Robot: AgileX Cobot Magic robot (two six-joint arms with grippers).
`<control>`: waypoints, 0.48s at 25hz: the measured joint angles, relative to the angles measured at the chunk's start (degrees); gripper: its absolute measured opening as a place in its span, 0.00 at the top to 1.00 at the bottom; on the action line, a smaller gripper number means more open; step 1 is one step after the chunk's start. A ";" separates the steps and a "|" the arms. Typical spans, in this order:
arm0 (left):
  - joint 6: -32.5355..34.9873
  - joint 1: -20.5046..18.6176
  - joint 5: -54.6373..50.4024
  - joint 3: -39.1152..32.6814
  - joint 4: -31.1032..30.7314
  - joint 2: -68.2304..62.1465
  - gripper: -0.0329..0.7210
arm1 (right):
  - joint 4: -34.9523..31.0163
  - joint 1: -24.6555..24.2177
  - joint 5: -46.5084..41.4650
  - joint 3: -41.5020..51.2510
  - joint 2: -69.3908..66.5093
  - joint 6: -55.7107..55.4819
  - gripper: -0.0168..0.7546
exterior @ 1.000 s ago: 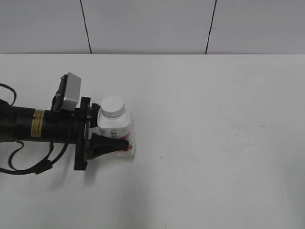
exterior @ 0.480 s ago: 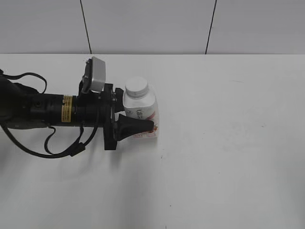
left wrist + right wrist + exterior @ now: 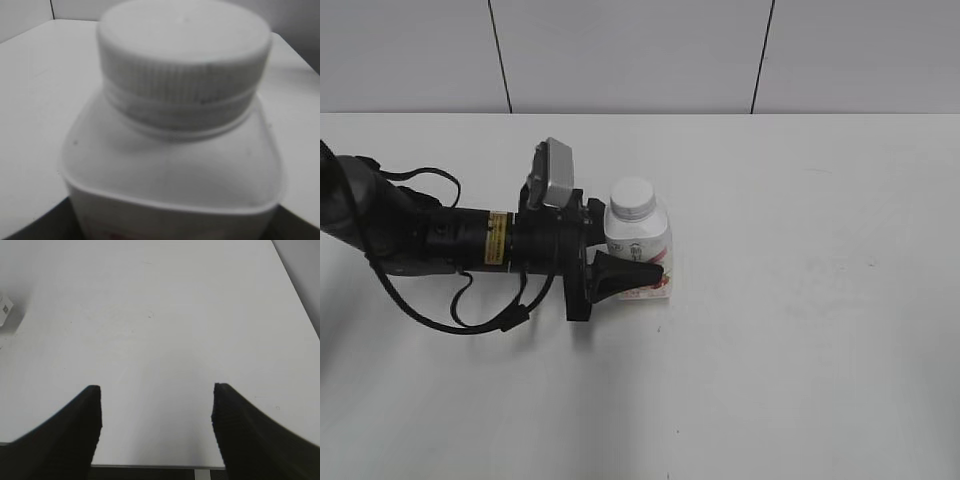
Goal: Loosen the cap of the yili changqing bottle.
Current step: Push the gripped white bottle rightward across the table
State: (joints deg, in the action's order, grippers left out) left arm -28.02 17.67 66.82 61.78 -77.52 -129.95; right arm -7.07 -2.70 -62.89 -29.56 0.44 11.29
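The yili changqing bottle point(image 3: 638, 238), white with a pink-red label, stands upright near the table's middle. Its ribbed white cap point(image 3: 632, 197) sits on the neck. My left gripper point(image 3: 646, 258) comes in from the left and is shut on the bottle's body; the near black finger point(image 3: 625, 274) lies across the label and the far finger is hidden behind the bottle. The left wrist view is filled by the cap point(image 3: 185, 55) and the bottle's shoulders point(image 3: 170, 165). My right gripper point(image 3: 156, 387) is open over bare table and out of the exterior view.
The white table point(image 3: 800, 330) stretches to the right of the bottle, with a panelled wall point(image 3: 640, 55) behind it. The left arm's cables point(image 3: 470, 318) hang by its body. A small white object point(image 3: 4, 307) shows at the left edge of the right wrist view.
My left arm has carried the bottle to the right and a little farther back, still gripped. The cap stays on the neck.
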 joint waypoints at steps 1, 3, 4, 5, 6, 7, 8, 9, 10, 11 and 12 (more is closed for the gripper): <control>0.00 0.05 0.06 0.23 0.00 -0.46 0.41 | 0.00 0.00 0.00 0.00 0.00 0.00 0.27; 0.00 0.05 0.00 0.42 0.22 -1.13 0.41 | 0.00 0.00 0.00 0.00 0.00 0.00 0.27; 0.00 0.05 -0.05 0.42 0.22 -1.34 0.41 | 0.00 0.00 0.00 0.00 0.00 0.00 0.27; 0.00 0.05 -0.05 0.42 0.22 -1.45 0.41 | 0.00 0.00 0.00 0.00 0.00 0.00 0.27; 0.00 0.05 -0.05 0.42 0.22 -1.53 0.41 | 0.00 0.00 0.00 0.00 0.00 0.00 0.27; 0.00 0.05 -0.05 0.47 0.22 -1.59 0.41 | 0.00 0.00 0.00 0.00 0.00 0.00 0.27; 0.00 0.05 -0.05 0.48 0.22 -1.72 0.41 | 0.00 0.00 0.00 0.00 0.00 0.00 0.27; 0.00 0.05 -0.05 0.48 0.22 -1.78 0.41 | 0.00 0.00 0.00 0.00 0.00 0.00 0.27; 0.00 0.05 -0.05 0.48 0.22 -1.78 0.41 | 0.00 0.00 0.00 0.00 0.00 0.00 0.27; 0.00 0.05 -0.05 0.48 0.16 -1.78 0.41 | 0.00 0.00 0.00 0.00 0.00 0.00 0.27; 0.00 0.05 -0.05 0.48 0.16 -1.78 0.41 | 0.00 0.00 0.00 0.00 0.00 0.00 0.27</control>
State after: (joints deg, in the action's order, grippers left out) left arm -28.02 17.73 66.77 62.26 -77.36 -131.72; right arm -7.07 -2.70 -62.89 -29.56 0.44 11.29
